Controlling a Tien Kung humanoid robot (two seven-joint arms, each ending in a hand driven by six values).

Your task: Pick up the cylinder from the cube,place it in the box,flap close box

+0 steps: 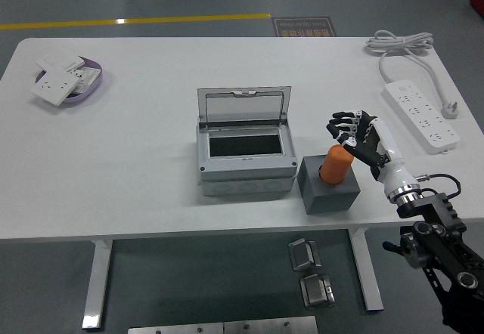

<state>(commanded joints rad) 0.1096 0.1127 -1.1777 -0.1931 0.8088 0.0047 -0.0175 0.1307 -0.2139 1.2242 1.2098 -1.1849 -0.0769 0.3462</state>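
Nearest the camera, the right arm (442, 251) rose from the lower right corner to the right hand (361, 136), whose fingers (342, 125) were half curled and held nothing. Just left of and below the fingers, the orange cylinder (335, 164) stood on the grey cube (330, 189), close to the thumb. Further left sat the grey box (244, 155), its lid (243, 106) raised. Beyond the fingers to the right, a white power strip (420, 115) lay on the worktop (136, 175).
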